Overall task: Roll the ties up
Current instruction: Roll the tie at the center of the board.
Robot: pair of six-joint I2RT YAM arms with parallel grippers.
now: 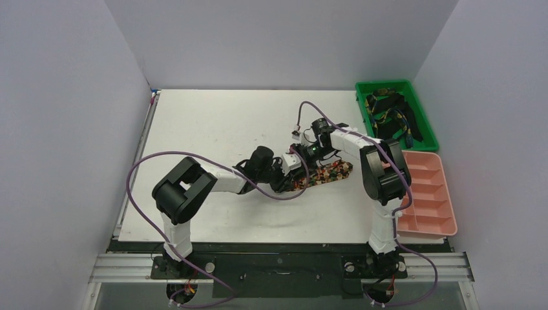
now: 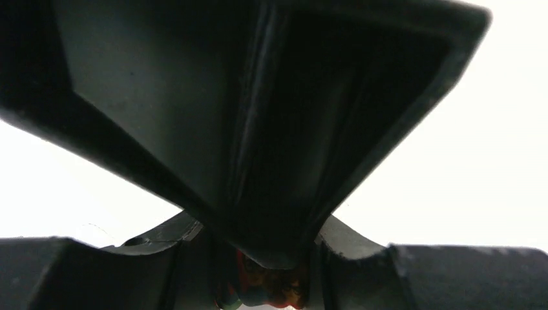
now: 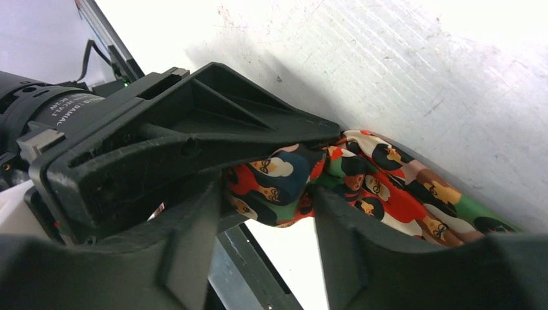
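Left gripper (image 1: 282,175) clamped on the folded end of the tie (image 1: 326,173), on the scuffed white table (image 1: 213,129): soft printed cloth, red, green, black. Little faces in the print, plain only from the right wrist. Right gripper (image 1: 299,160) straddling that fold, jaws apart, gripping nothing. Far right: dark ties (image 1: 388,116) heaped in a green plastic bin (image 1: 382,83); nearer, a ridged pink tray (image 1: 426,230).
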